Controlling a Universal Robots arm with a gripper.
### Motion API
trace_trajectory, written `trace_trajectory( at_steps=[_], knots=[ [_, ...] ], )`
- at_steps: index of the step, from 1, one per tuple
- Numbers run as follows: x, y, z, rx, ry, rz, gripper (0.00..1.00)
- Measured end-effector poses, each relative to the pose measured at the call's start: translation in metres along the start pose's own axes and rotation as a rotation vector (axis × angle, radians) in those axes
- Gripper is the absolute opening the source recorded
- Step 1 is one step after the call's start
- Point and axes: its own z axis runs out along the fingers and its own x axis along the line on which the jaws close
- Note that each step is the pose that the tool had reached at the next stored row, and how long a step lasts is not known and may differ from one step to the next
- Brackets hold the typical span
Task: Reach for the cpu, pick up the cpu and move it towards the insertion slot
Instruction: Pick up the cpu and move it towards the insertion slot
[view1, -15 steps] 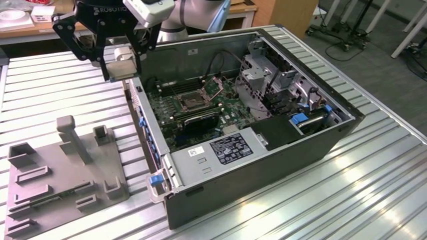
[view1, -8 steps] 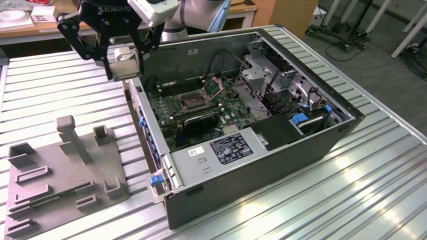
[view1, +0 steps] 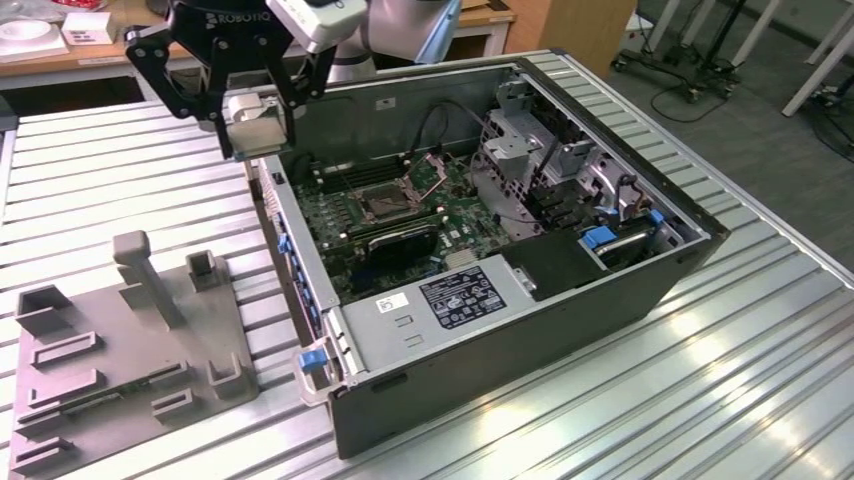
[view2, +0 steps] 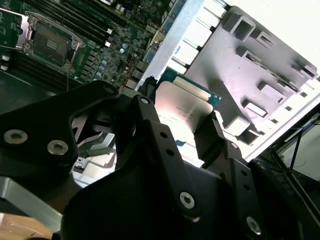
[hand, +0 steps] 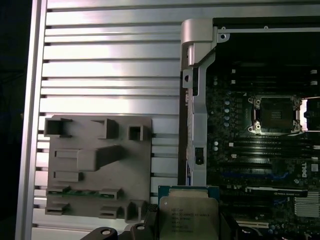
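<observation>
In the exterior view's upper left, the hand (view1: 254, 125) hangs above the worktop (view1: 120, 180), just outside the open computer case (view1: 534, 330). Its fingers are clamped on the cpu (hand: 189, 216), held off the grey fixture (hand: 90, 165). The insertion slot (view1: 380, 203) lies inside the case, apart from the chip.

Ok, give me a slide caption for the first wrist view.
Gripper holding the cpu beside the open case, insertion slot ahead.
</observation>
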Motion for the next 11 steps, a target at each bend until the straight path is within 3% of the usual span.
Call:
trace_trajectory(
  at_steps=[11],
  knots=[
    [-0.0088, -0.0001, -0.0001, 0.0001, 0.0, 0.0, 0.55]
  ],
)
